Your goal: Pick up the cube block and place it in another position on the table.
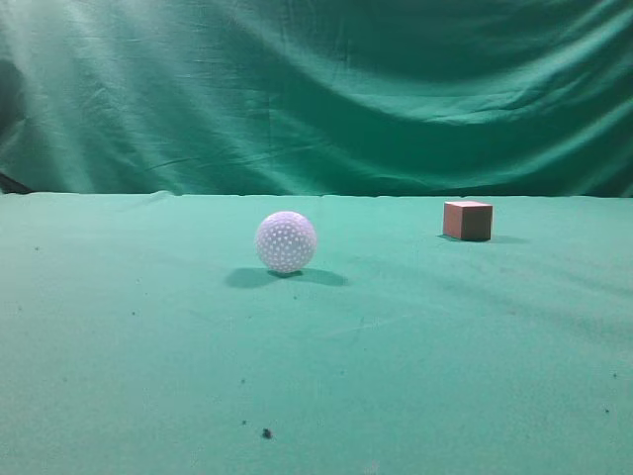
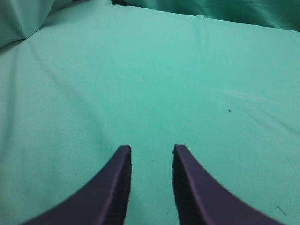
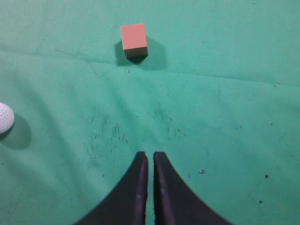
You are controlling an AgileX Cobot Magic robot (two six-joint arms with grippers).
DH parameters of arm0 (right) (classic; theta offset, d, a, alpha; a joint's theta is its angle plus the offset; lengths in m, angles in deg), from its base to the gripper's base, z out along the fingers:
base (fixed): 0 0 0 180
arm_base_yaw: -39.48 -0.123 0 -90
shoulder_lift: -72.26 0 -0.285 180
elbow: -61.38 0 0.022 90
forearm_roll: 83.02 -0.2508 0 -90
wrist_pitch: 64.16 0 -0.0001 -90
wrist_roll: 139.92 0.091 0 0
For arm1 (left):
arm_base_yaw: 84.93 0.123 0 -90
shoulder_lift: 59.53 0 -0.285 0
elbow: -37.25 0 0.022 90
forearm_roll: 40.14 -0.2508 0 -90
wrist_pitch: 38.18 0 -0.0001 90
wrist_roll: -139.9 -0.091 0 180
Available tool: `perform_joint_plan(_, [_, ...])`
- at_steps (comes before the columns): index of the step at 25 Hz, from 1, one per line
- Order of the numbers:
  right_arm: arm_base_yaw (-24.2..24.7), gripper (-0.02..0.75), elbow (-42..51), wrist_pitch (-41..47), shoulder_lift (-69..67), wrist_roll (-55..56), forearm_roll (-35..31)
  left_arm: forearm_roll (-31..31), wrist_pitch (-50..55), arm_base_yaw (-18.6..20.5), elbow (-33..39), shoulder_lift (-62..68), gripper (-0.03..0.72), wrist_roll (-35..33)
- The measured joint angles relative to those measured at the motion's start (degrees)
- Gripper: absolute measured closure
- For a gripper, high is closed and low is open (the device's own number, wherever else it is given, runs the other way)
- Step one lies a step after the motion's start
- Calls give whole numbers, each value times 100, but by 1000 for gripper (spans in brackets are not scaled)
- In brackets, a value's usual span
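The cube block (image 1: 468, 220) is reddish-brown with a pinkish top and stands on the green table (image 1: 148, 346) at the right rear. It also shows in the right wrist view (image 3: 133, 40), well ahead of my right gripper (image 3: 150, 155), whose fingers are nearly touching with nothing between them. My left gripper (image 2: 151, 149) has its fingers apart and empty over bare green cloth (image 2: 164, 79). Neither gripper shows in the exterior view.
A pale pink-lilac ball with white dots rests near the table's middle, left of the cube; it also shows at the left edge of the right wrist view (image 3: 5, 118). A wrinkled green curtain (image 1: 316, 89) hangs behind. Dark specks (image 1: 266, 432) dot the front cloth.
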Motion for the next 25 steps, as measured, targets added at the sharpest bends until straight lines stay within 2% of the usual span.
perform_joint_plan(3, [0, 738, 196, 66, 332, 0, -55, 0, 0, 0, 0, 0, 453, 0])
perform_joint_plan(9, [0, 738, 210, 833, 544, -253, -230, 0, 0, 0, 0, 0, 453, 0])
perform_joint_plan(17, [69, 738, 352, 780, 573, -1033, -134, 0, 0, 0, 0, 0, 453, 0])
perform_joint_plan(25, [1554, 738, 1637, -907, 1458, -2464, -1399, 0, 0, 0, 0, 0, 453, 0])
